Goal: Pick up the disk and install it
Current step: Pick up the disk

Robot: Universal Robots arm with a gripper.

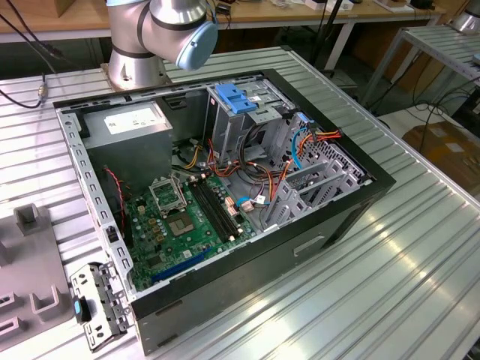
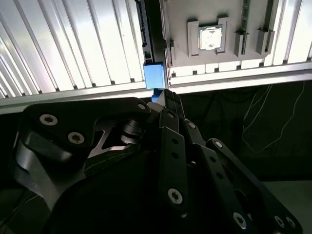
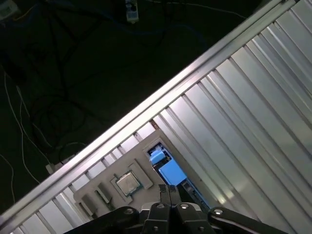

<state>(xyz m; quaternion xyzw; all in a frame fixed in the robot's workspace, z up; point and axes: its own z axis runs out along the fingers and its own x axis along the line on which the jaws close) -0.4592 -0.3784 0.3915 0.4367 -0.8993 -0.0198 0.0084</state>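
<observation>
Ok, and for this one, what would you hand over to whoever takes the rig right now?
Gripper: shut, empty, tips well above the disk's blue rail; no contact.
Disk: slotted in the grey fixture tray on the table, outside the open computer case.
Done: nothing yet, the disk is not picked up.
Left: both pick-up and installation.

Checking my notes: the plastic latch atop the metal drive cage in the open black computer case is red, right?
Not red. The exterior view shows the plastic latch atop the metal drive cage in the open black computer case is blue.
</observation>
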